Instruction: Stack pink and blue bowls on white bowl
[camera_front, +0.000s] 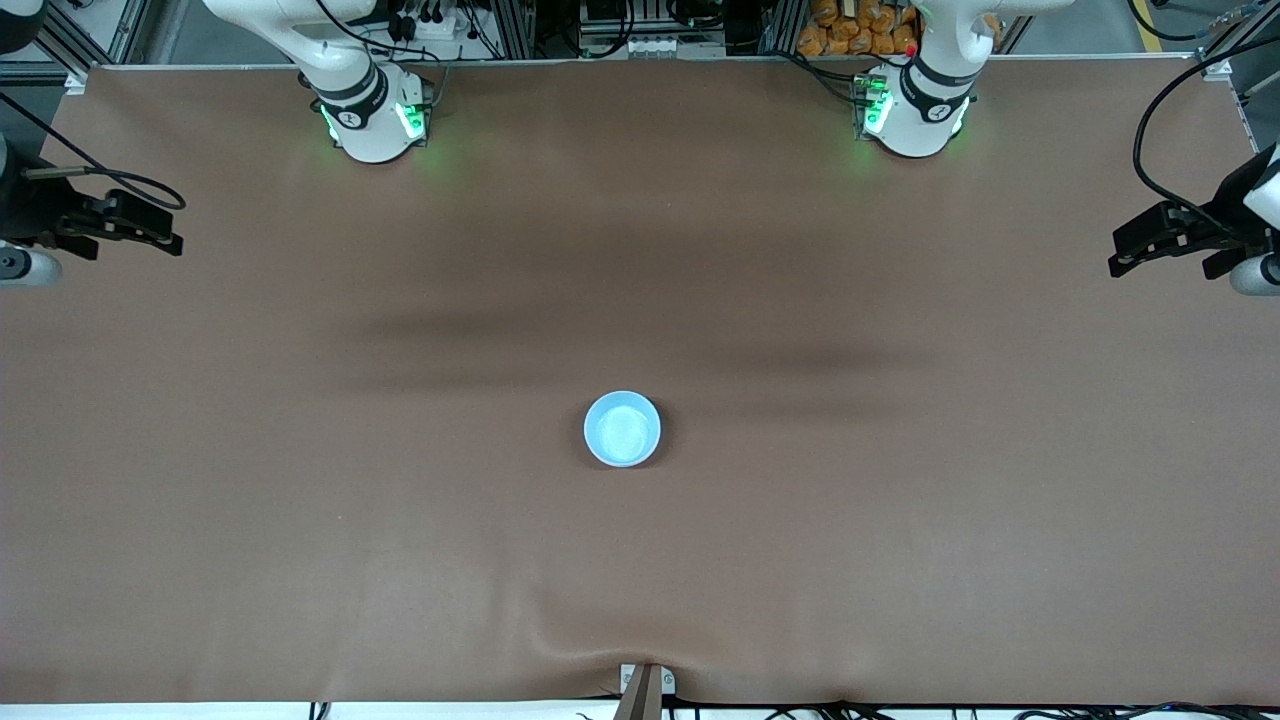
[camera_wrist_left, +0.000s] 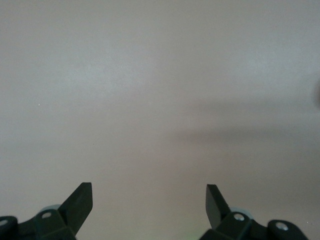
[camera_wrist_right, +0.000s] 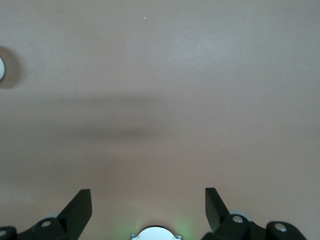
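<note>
A light sky-blue bowl (camera_front: 622, 429) stands alone on the brown table near its middle, nearer to the front camera than the arm bases. Its edge shows in the right wrist view (camera_wrist_right: 1, 68). No pink bowl and no white bowl show in any view. My left gripper (camera_front: 1128, 255) hangs open and empty over the left arm's end of the table; the left wrist view shows it (camera_wrist_left: 149, 187) over bare table. My right gripper (camera_front: 160, 238) hangs open and empty over the right arm's end; the right wrist view shows it (camera_wrist_right: 148, 192) over bare table.
The brown table cover (camera_front: 400, 560) has a raised wrinkle at the edge nearest the front camera, by a clamp (camera_front: 645, 685). The two arm bases (camera_front: 375, 115) (camera_front: 915, 110) stand along the table edge farthest from the front camera.
</note>
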